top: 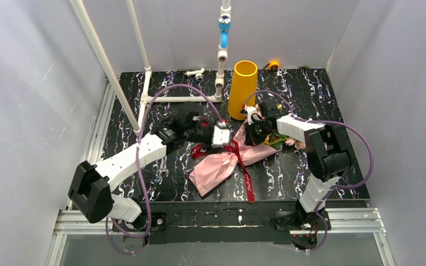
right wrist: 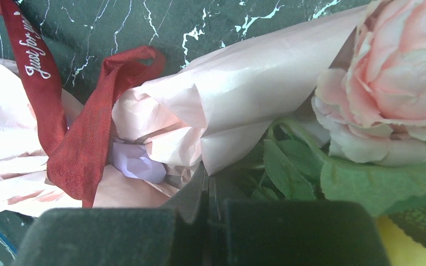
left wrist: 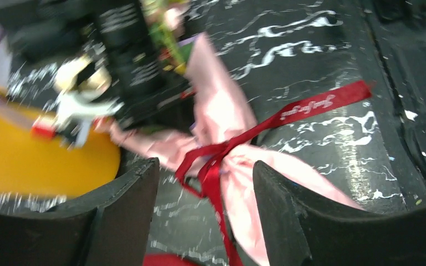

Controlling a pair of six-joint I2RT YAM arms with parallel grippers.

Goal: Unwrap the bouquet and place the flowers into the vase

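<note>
The bouquet [top: 222, 163] lies on the black marbled table, its pink paper still tied at the waist by a dark red ribbon [top: 244, 169]. My left gripper [top: 226, 137] hovers open just left of the knot; in the left wrist view the ribbon [left wrist: 310, 105] and pink paper [left wrist: 222, 111] lie beyond the spread left gripper [left wrist: 205, 169]. My right gripper [top: 253, 130] is at the bouquet's open end. In its wrist view the right gripper [right wrist: 208, 180] is shut at the paper's edge [right wrist: 238, 94], beside a pink rose of the flowers [right wrist: 399, 66]. The yellow vase [top: 243, 88] stands upright behind.
A white pipe frame [top: 169, 100] and an upright pipe with a blue section [top: 224, 33] stand at the back left. A small orange object [top: 274, 65] sits by the back wall. A small metal piece [top: 162, 173] lies near the left arm. Grey walls enclose the table.
</note>
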